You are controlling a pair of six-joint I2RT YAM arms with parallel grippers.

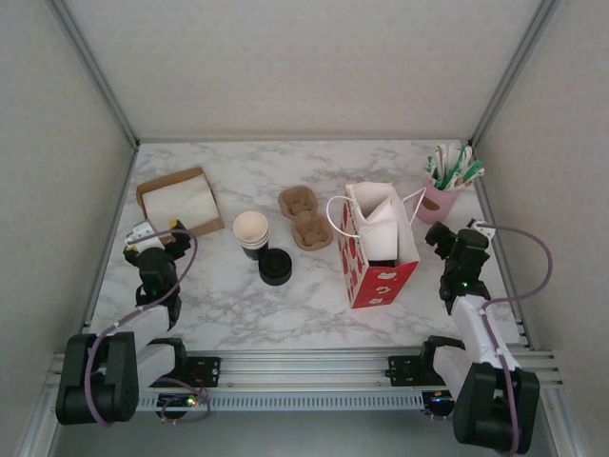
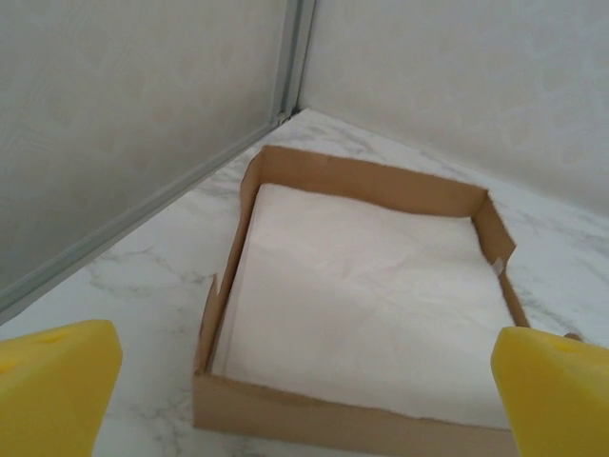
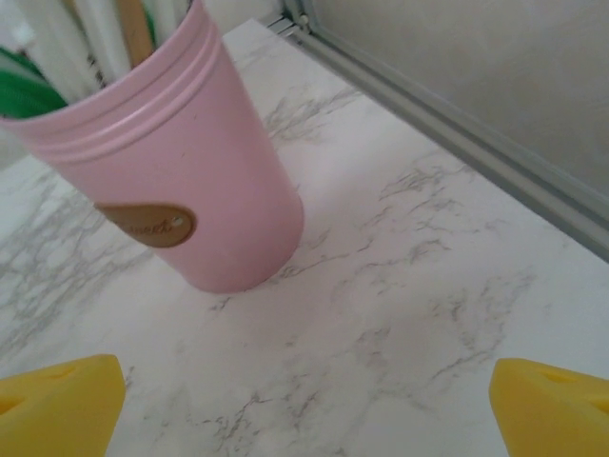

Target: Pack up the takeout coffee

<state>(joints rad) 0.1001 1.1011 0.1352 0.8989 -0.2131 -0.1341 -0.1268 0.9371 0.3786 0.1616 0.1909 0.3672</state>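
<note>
Yellow pads of the left pincer sit at both lower corners of the left wrist view, spread wide. The right pincer is likewise spread, with its pads far apart over the marble counter.

Black cup lids: a short stack stands on the counter between the two arms. It is to the right of the left pincer and well apart from it. It is farther still from the right pincer, with the red paper bag standing open between them.

Just behind the lids is a stack of lidless cups, cream inside; whether they touch, cannot tell. One brown two-cup pulp carrier lies beyond, to the right.

Left pincer faces a cardboard tray of white napkins, just ahead of it. Right pincer faces a pink cup holding white and green sticks, at the far right.
</note>
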